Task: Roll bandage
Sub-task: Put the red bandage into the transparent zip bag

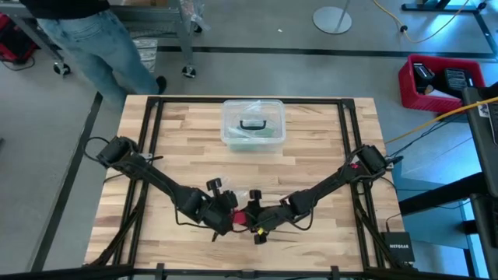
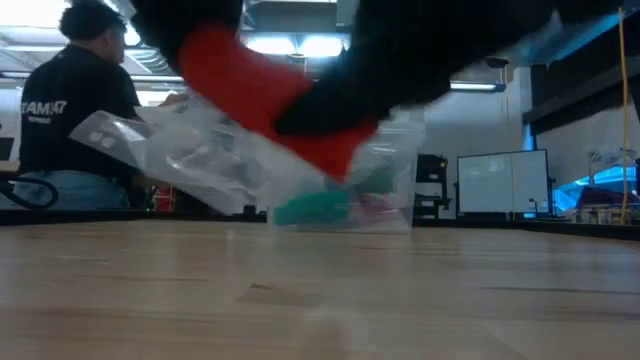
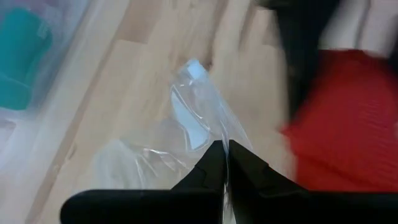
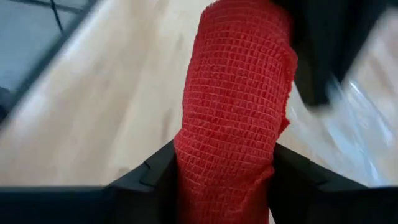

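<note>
Bandage (image 4: 233, 106): red woven roll, I am gripping it between the right end effector (image 4: 224, 177) fingers, above the near-centre of the wooden surface (image 1: 311, 163). Left end effector (image 3: 225, 163): fingers closing together on a clear plastic bag (image 3: 186, 134), just beside the bandage. Clear lidded box (image 1: 253, 123): sitting farther back.

- A small black box (image 1: 398, 246) lies on the table top at its right near corner in the high view. It carries the white word "NETGEAR" on its top face.
- A person (image 2: 70, 120) in the room behind the table, in the low view, wears a dark shirt. White lettering on its back is partly cut off and reads roughly "TAM 47".
- No other legible text appears in any view.
</note>
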Available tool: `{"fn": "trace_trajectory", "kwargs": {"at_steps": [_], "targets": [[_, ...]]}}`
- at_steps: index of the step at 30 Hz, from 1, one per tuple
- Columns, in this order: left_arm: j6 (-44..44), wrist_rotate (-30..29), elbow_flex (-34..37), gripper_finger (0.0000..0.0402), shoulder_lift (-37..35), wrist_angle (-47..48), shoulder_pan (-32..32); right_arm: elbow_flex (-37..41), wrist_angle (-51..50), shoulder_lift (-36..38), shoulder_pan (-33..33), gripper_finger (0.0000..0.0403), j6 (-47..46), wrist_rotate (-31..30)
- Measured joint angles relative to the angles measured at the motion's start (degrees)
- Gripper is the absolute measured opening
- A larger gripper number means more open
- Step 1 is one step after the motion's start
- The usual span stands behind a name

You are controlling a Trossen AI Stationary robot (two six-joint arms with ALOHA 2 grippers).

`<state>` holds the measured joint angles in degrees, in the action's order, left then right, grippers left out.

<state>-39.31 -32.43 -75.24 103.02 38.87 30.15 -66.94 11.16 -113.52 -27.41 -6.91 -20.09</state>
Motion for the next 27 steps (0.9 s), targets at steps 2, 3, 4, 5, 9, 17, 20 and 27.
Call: {"fn": "trace_trajectory", "kwargs": {"at_steps": [2, 3, 4, 5, 9, 17, 20, 27], "targets": [[-0.3, -0.5, 0.0, 0.0002, 0.0, -0.7, -0.3, -0.8, 0.1, 0.2, 0.0, 0.0188, 1.2, 0.1], [-0.2, -0.6, 0.0, 0.0002, 0.0, -1.7, -0.4, -0.8, -0.1, 0.2, 0.0, 0.0188, 1.4, 0.1], [0.5, -0.6, 0.0, 0.0002, -0.2, -2.6, -0.6, -0.8, -0.3, 0.1, 0.0, 0.0188, 1.4, -0.3], [1.1, -0.5, 0.0, 0.0002, -0.2, -3.2, -0.6, -0.8, -0.4, 0.1, 0.1, 0.0188, 1.5, -0.7], [2.0, 0.1, 0.0, 0.0001, -0.4, -3.8, -0.5, -0.9, -2.2, 0.1, 0.7, 0.0188, 0.6, -1.8], [0.7, -0.4, -1.1, 0.0001, -0.5, -3.8, 1.2, -1.0, -7.9, 0.0, 1.4, 0.0188, -4.5, -3.2], [0.9, -0.7, -1.8, 0.0001, -0.5, -3.7, 1.9, -1.0, -8.5, 0.0, 1.5, 0.0188, -5.3, -3.3], [1.7, -3.3, -2.8, 0.0001, -0.6, -3.7, 3.7, -1.0, -9.5, 0.0, 1.7, 0.0188, -7.6, -3.5]]}}
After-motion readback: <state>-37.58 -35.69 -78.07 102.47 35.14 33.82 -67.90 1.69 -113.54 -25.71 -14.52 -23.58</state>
